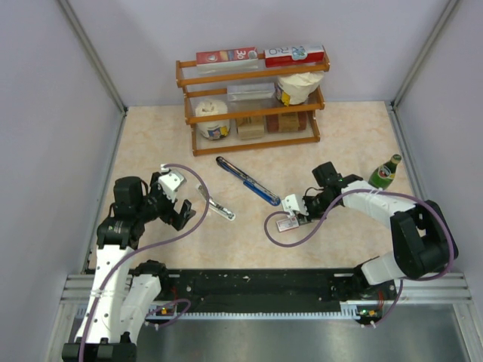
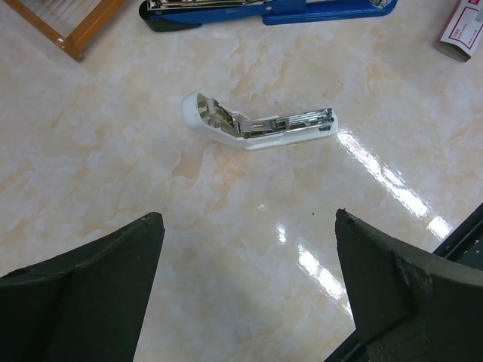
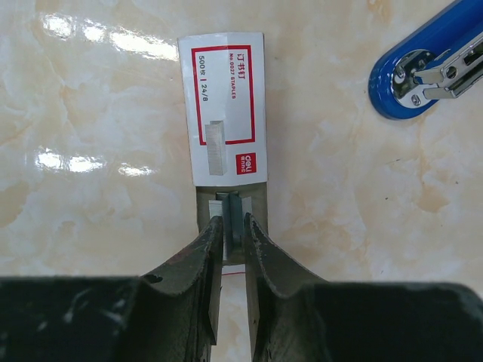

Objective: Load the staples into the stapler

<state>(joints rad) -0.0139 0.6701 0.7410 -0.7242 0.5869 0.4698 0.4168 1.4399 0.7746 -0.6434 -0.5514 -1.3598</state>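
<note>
right gripper (image 3: 232,226): my jaws are narrow, not yet closed on the staple strip (image 3: 231,205) poking from the box's open end
left gripper (image 2: 247,222): my jaws are wide apart and hold nothing, hovering above the white stapler (image 2: 260,124)
box (image 3: 226,105): flat on the counter, near the near edge, right of middle
white stapler: on its side, left of middle, metal track showing, no strip in it that I can see
blue stapler (image 3: 430,68): mid-counter, untouched
done: jaws placed at the strip, box open
left: grip the strip, draw it out, carry it over, seat it in the track, close the stapler
progress: early, I judge
</note>
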